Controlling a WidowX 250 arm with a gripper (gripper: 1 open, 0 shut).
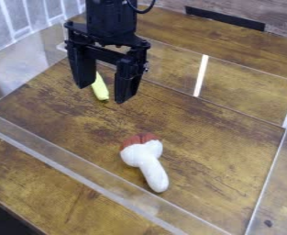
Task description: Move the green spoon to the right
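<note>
The green spoon [100, 88], a slim yellow-green piece, lies on the wooden table [219, 110] at upper left. My black gripper [104, 84] hangs nearer the camera than it, open, one finger [81, 70] on its left and the other [128, 81] on its right. The spoon shows in the gap between them; its far end is hidden behind the gripper body. I cannot tell whether the fingers touch the table.
A chunky white toy with a reddish-brown end [147, 160] lies toward the front middle. Clear plastic walls [60, 156] ring the work area, with a glare streak [202, 75] on the right. A dark edge runs along the back.
</note>
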